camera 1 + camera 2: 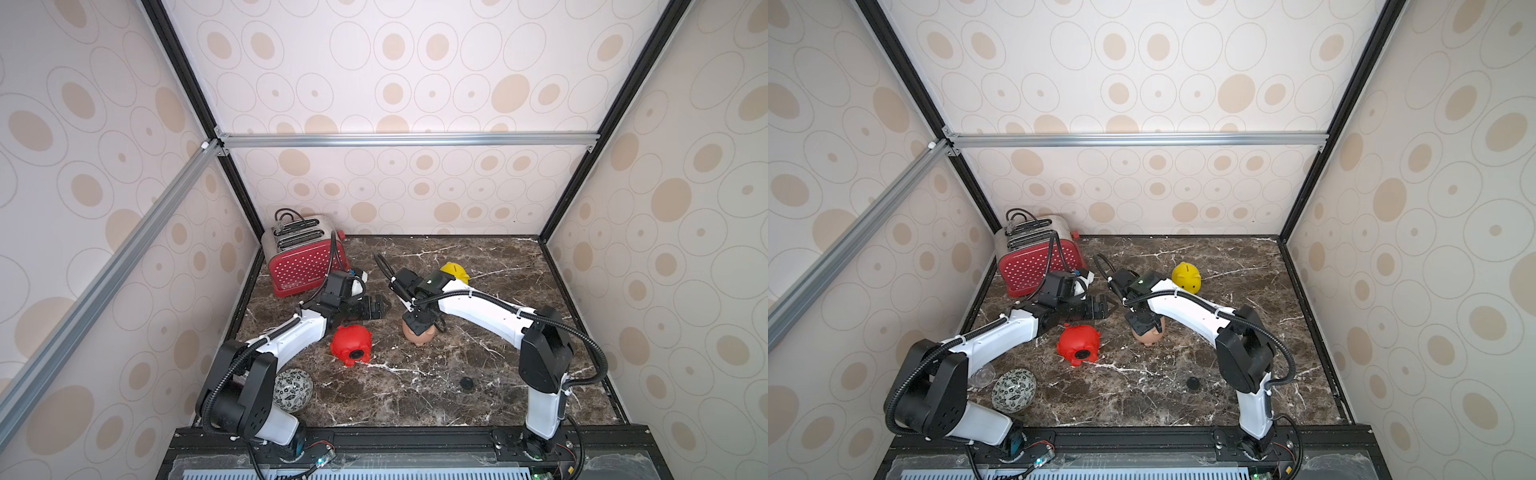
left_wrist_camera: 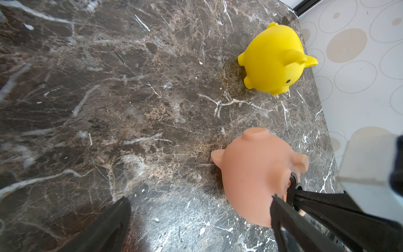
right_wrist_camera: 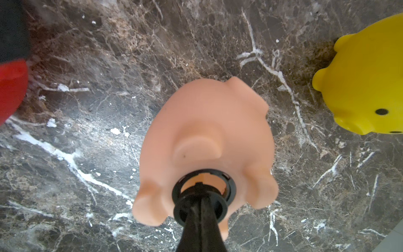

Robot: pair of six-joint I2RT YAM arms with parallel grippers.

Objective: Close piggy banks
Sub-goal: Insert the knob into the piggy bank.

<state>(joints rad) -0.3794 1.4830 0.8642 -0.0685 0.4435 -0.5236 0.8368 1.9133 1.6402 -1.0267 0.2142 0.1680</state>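
Observation:
Three piggy banks are on the marble table [image 1: 519, 266]. The peach-pink pig [image 1: 417, 334] [image 3: 207, 131] lies belly up in the middle. My right gripper [image 1: 422, 322] [image 3: 199, 196] points down at it, shut on a black round plug [image 3: 201, 207] held at the rim of the belly hole [image 3: 231, 187]. The red pig [image 1: 351, 345] lies on its side to the left, a black plug [image 1: 355, 354] seated in its belly. The yellow pig [image 1: 455, 272] [image 2: 272, 61] stands upright at the back. My left gripper [image 1: 380, 307] [image 2: 200, 218] hovers open beside the peach-pink pig [image 2: 250, 174], holding nothing.
A red polka-dot toaster [image 1: 305, 262] stands in the back left corner, close behind my left wrist. A black-and-white patterned ball [image 1: 293, 390] sits at the front left by the left arm's base. A loose black plug [image 1: 467, 383] lies on the table towards the front.

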